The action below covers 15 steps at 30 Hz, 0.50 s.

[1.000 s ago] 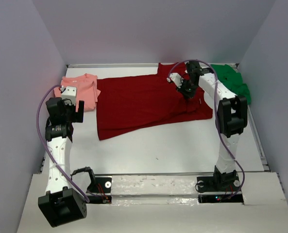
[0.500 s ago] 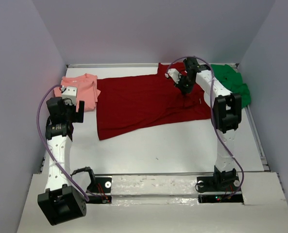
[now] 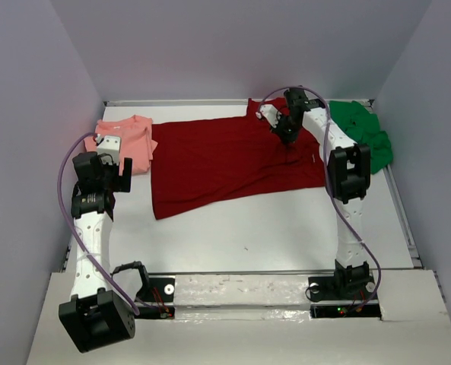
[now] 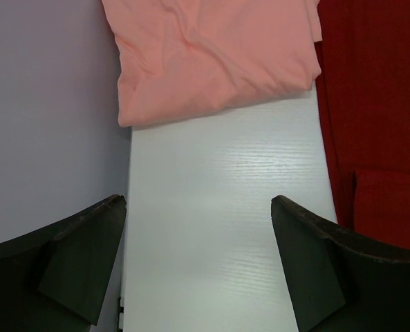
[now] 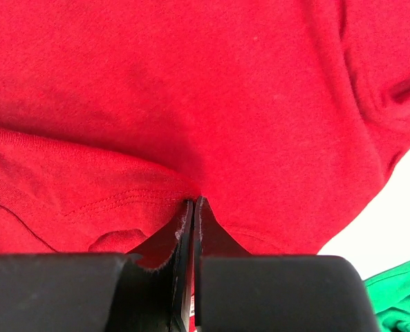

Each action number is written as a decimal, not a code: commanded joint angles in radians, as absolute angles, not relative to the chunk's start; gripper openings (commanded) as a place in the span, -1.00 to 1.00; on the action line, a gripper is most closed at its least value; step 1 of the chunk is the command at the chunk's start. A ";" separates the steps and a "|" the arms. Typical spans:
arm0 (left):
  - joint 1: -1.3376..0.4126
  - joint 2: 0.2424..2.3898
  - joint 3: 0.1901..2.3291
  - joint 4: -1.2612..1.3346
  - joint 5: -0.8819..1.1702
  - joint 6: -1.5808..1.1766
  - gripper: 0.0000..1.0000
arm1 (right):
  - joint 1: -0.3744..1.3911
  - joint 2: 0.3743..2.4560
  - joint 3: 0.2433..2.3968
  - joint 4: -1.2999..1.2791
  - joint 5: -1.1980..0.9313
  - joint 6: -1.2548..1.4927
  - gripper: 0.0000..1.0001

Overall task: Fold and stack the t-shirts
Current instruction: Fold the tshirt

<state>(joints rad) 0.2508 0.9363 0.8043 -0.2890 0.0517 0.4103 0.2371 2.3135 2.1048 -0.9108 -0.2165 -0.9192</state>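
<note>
Camera overhead: right arm (image 3: 347, 171) stretched far across the desk (image 3: 248, 228), right gripper (image 3: 286, 137) down on the dark red t-shirt (image 3: 210, 163), which lies spread flat mid-desk. Left arm (image 3: 88, 228) stands bent beside the folded salmon pink t-shirt (image 3: 130, 137) at far left. The bright green t-shirt (image 3: 366, 125) is crumpled at far right. Left wrist: left gripper (image 4: 199, 207) spread wide, holding nothing, over bare desk. Right wrist: right gripper pinched closed on a raised red fold.

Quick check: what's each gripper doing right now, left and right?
Left gripper: open, holding nothing.
Right gripper: closed, pinching a fold of the dark red t-shirt.
</note>
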 commanded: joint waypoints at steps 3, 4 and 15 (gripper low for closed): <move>0.259 0.951 0.813 -0.279 0.049 0.419 0.98 | 0.245 2.344 2.206 -0.891 -0.218 -0.911 -1.00; 0.258 0.954 0.813 -0.279 0.051 0.420 0.98 | 0.245 2.348 2.212 -0.891 -0.216 -0.911 -1.00; 0.258 0.963 0.813 -0.285 0.054 0.419 0.98 | 0.245 2.375 2.217 -0.824 -0.169 -0.894 -0.25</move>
